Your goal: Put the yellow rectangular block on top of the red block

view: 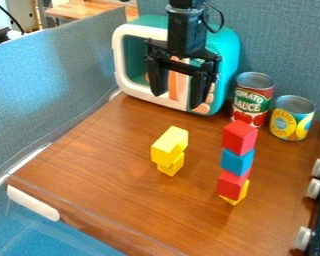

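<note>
- Passage mid-frame between stacked yellow blocks (169, 146) and tall red-blue-yellow block tower (237, 161)
- Teal-and-white toy oven (230, 55) obstructs upper centre
- Labelled metal cans (252, 100) obstruct upper right

Arm (185, 27) upright, gripper (178, 100) pointing down, jaws apart.

This is a play kitchen — it has a blue-green toy oven (226, 50), two food cans (253, 100) and a brown wood counter (109, 170), with white knobs (314, 188) at the right edge. Blue-gray walls (56, 75) stand at the back and left — a wood table (89, 9) is behind them.
</note>
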`<state>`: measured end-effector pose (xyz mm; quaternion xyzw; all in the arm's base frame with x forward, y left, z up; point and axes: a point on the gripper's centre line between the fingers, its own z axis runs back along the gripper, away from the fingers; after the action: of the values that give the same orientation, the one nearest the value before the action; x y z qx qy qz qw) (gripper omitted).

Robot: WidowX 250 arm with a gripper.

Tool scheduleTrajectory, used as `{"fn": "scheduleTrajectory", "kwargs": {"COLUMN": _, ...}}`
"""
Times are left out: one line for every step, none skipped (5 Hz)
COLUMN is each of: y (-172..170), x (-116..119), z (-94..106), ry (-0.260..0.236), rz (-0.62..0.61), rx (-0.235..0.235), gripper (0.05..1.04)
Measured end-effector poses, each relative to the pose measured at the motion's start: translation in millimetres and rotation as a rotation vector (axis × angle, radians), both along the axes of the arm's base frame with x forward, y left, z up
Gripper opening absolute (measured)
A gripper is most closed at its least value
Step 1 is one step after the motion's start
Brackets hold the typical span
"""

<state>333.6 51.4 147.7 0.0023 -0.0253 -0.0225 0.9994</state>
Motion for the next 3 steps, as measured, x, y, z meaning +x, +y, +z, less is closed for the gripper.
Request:
{"fn": "scheduleTrajectory", "kwargs": {"y": 0.0, "x": -0.3, "z": -10.7, "ry": 0.030, "rz": 0.000, "rx": -0.005, "gripper": 1.001}}
{"fn": "scheduleTrajectory", "kwargs": {"y": 2.6, "x": 3.8, "z": -14.4, "ry": 0.006, "rz": 0.012, "rx": 0.008, "gripper": 1.001}}
{"fn": "scheduleTrajectory", "kwargs": {"y": 13.8, "x": -0.8, "z": -15.1, "ry": 0.025, "rz": 0.048, "rx": 0.029, "gripper": 1.001}}
